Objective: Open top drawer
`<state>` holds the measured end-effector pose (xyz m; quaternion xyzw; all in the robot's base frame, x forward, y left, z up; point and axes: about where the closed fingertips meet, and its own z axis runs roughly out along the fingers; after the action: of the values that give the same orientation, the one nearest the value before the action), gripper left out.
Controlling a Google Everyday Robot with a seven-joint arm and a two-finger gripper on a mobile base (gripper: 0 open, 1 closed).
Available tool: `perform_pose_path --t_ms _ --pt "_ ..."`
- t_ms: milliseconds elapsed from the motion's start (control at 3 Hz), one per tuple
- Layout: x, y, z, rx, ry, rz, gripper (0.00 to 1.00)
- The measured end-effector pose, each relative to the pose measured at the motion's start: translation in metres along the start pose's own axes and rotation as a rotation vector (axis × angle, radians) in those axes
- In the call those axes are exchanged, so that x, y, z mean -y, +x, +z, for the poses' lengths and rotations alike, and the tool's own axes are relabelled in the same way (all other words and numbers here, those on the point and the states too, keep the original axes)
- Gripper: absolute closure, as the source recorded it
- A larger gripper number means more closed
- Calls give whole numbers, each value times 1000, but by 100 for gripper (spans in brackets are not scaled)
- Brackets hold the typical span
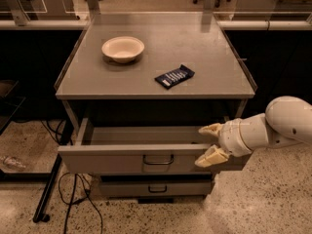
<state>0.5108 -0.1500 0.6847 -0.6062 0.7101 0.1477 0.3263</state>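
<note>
Gripper (200, 146) sits at the right end of the top drawer (112, 161). Its fingers (210, 129) are spread, one over the front panel's top edge and one in front of it. Looks like hooking rather than clamping.

The drawer is pulled well out under the table (209, 52). I'd judge it a rigid metal box on slides, light with nothing visible inside, likely to rack if pulled off-centre. The better hold is the centre loop handle (158, 160).

A bowl (123, 48) and a dark packet (174, 76) are on top, and a lower drawer (122, 189) is shut.

Rounded white arm (287, 118), beige two-finger tool (210, 143) at right
</note>
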Motion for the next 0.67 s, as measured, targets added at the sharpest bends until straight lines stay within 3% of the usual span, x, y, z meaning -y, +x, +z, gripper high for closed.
perform_pose_path --t_ms 333,667 --pt "0 0 0 0 0 0 77" --pt "-7 0 -8 12 -10 -7 99"
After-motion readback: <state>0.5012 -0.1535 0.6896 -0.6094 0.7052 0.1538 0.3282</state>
